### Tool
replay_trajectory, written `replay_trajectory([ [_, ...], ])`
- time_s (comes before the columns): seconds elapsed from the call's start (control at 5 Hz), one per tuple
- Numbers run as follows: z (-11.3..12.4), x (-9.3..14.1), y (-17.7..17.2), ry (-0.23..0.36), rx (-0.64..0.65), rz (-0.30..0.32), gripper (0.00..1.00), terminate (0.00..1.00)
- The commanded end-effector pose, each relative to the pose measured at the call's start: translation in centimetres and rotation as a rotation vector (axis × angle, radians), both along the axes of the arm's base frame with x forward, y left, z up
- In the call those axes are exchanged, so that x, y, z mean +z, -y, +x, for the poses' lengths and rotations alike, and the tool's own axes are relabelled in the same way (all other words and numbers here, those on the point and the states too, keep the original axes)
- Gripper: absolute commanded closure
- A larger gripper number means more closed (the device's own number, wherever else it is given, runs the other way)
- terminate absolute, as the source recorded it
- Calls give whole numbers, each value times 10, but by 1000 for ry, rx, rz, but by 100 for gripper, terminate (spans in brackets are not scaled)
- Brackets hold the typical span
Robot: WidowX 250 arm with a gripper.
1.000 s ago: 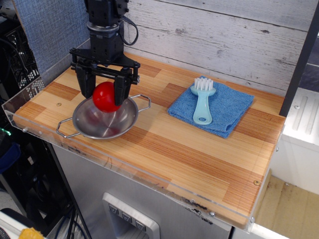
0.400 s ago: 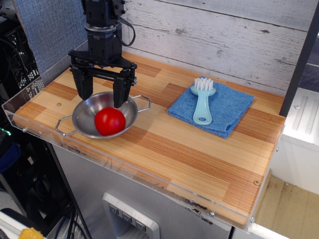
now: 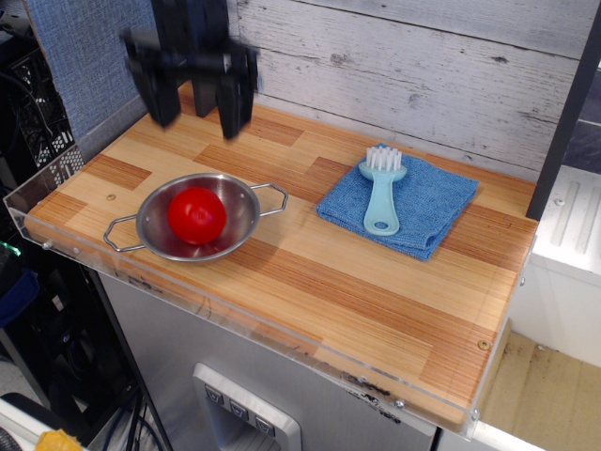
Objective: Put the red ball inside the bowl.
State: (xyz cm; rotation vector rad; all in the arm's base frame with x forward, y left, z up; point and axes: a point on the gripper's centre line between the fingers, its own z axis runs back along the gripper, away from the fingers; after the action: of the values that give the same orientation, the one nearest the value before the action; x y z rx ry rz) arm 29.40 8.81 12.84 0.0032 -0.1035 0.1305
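Observation:
The red ball (image 3: 196, 215) lies inside the shiny steel bowl (image 3: 239, 214) with two wire loop handles, at the left front of the wooden table. My gripper (image 3: 198, 105) is open and empty, blurred by motion, well above the bowl. Its two black fingers (image 3: 233, 101) hang down, spread apart.
A folded blue cloth (image 3: 427, 202) lies at the back right with a light teal brush (image 3: 382, 188) on it. A clear plastic guard (image 3: 56, 235) runs along the table's left and front edges. A grey wooden wall stands behind.
The gripper let go of the red ball, which dropped into the bowl and settled. The gripper then rose quickly almost straight up from the bowl.

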Motion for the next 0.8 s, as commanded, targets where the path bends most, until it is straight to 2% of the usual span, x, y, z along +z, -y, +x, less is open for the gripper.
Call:
replay_trajectory([
  [0.0,11,29,0,98,-16,36,0,0],
  [0.2,14,25,3,83,-54,37,0,0],
  [0.4,18,20,4,45,-143,41,0,0],
  [0.6,18,20,4,45,-143,41,0,0],
])
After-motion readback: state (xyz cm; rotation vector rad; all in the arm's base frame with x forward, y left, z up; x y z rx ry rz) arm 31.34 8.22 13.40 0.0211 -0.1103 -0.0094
